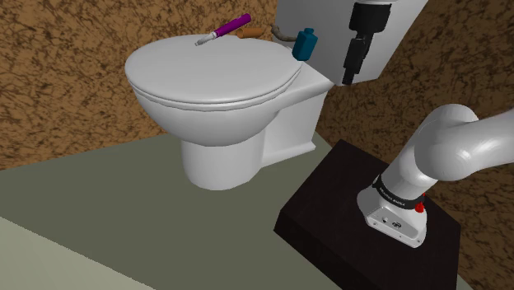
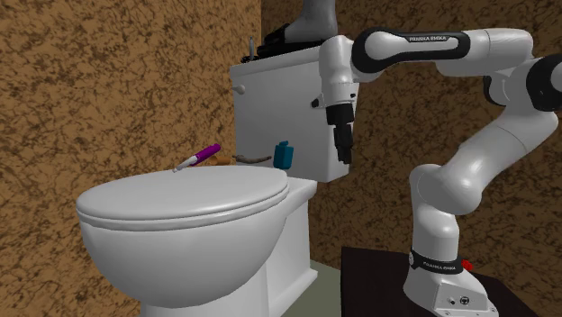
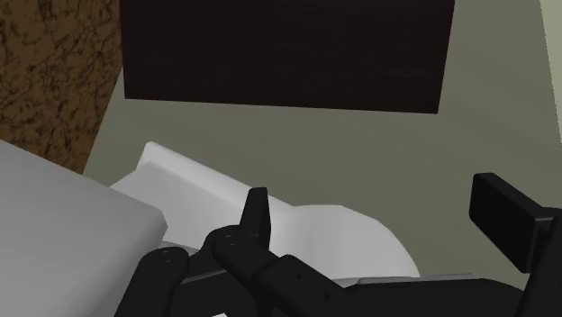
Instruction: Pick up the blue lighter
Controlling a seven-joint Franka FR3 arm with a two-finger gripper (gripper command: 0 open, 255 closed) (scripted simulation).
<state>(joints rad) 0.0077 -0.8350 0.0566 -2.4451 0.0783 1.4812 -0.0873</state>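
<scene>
Brown mottled walls (image 1: 58,82) close in a small bathroom with a dull green floor (image 1: 123,214). A white toilet (image 1: 247,123) stands against the wall, its lid (image 1: 210,70) down.

The gripper (image 1: 349,80) hangs fingers-down beside the tank (image 1: 321,25). In the second exterior view, the gripper (image 2: 344,158) sits against the tank's (image 2: 275,99) outer edge. In the wrist view the gripper (image 3: 374,194) has its two black fingers (image 3: 257,212) standing wide apart with nothing between them. Below them are the floor, a white part of the toilet and, farther off, the dark stand (image 3: 288,54).

The blue lighter (image 1: 304,44) stands upright on the ledge behind the lid, at the foot of the tank. It is near the gripper, off to one side and about level with the fingertips, and does not touch them. In the second exterior view the lighter (image 2: 284,155) shows just to the side of the fingers.

Beyond the lighter, farther from the gripper, lies a brown stick-like thing (image 1: 251,33). Past that, a purple pen (image 1: 224,30) rests on the lid's back edge.

The arm curves up from the stand (image 1: 329,206), which sits on the floor beside the toilet.
</scene>
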